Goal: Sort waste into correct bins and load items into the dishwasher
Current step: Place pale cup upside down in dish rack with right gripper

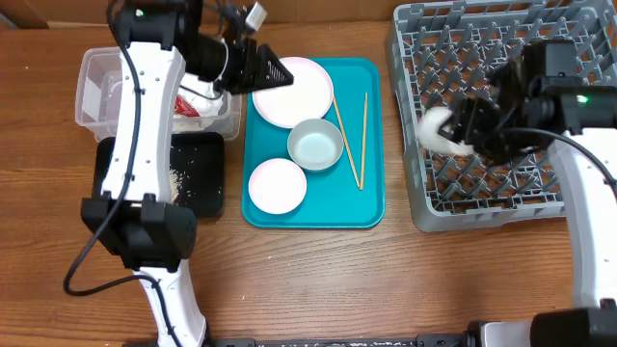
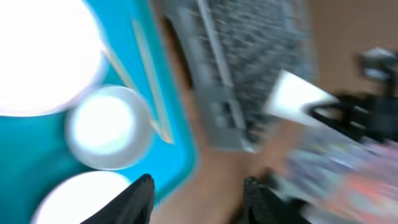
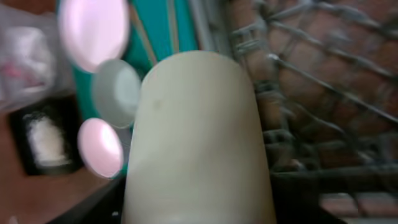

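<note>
Where the desk [image 1: 318, 280] begins at the left, a clear tub [image 1: 92, 96] is seen with a red wrapper [image 1: 188, 104] inside, and beside it a black tray [image 1: 207, 193] strewn with rice grains [image 1: 177, 179]. The left pincer [image 1: 275, 72] is held spread and empty over the plate [image 1: 301, 96]. On the teal tray [image 1: 371, 207] the plate, a bowl [image 1: 315, 145], a small dish [image 1: 278, 185] and two chopsticks [image 1: 352, 140] are laid. A white cup [image 1: 436, 130] is pinched by the right pincer [image 1: 463, 130] above the dish rack [image 1: 482, 58].

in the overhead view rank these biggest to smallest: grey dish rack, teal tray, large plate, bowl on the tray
1. grey dish rack, though the arm hides part of it
2. teal tray
3. large plate
4. bowl
</note>
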{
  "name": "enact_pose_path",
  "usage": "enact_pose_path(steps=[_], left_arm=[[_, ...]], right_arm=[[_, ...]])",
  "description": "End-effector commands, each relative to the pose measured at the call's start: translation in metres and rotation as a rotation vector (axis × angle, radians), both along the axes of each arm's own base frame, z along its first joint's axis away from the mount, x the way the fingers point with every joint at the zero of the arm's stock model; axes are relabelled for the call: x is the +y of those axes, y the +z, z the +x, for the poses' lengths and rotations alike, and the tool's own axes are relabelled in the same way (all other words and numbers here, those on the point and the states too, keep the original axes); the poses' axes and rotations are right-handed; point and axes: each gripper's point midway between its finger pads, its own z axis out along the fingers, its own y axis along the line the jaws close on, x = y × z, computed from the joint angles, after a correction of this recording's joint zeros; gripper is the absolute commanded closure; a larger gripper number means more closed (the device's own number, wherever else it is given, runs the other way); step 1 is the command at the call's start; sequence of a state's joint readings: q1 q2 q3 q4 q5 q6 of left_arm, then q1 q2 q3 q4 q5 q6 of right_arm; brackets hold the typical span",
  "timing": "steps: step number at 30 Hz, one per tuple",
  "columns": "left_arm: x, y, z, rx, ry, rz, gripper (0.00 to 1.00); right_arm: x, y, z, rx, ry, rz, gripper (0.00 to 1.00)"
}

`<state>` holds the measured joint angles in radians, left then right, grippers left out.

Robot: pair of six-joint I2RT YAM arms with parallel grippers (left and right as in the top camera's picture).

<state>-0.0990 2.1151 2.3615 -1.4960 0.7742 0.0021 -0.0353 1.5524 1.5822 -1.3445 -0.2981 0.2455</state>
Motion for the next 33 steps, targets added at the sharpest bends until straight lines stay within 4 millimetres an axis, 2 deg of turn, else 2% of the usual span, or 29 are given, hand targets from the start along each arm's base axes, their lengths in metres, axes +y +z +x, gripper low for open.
enact_pose_path(steps=[1,5,10,20,25,28,33], left_arm=[[0.041,-0.007,0.017,-0.087,0.181,0.386,0.48],[0.046,-0.012,0.018,-0.113,0.215,0.537,0.46],[0.042,-0.016,0.016,-0.144,0.215,0.649,0.46],[0.037,-0.016,0.013,-0.163,0.204,0.702,0.46],[0.037,-0.017,0.012,-0.159,0.202,0.704,0.45],[0.037,-0.017,0.011,-0.155,0.200,0.705,0.45],[0.037,-0.017,0.011,-0.153,0.199,0.705,0.43]], right_arm=[[-0.040,0.001,-0.015,0.058,-0.165,-0.224,0.33],[-0.059,-0.009,-0.035,0.168,-0.249,-0.323,0.34],[-0.060,-0.021,-0.036,0.213,-0.243,-0.334,0.34],[-0.067,-0.076,-0.034,0.411,-0.223,-0.366,0.33],[-0.067,-0.095,-0.033,0.476,-0.211,-0.371,0.21],[-0.068,-0.098,-0.030,0.475,-0.211,-0.371,0.14],[-0.069,-0.090,-0.021,0.438,-0.218,-0.367,0.14]])
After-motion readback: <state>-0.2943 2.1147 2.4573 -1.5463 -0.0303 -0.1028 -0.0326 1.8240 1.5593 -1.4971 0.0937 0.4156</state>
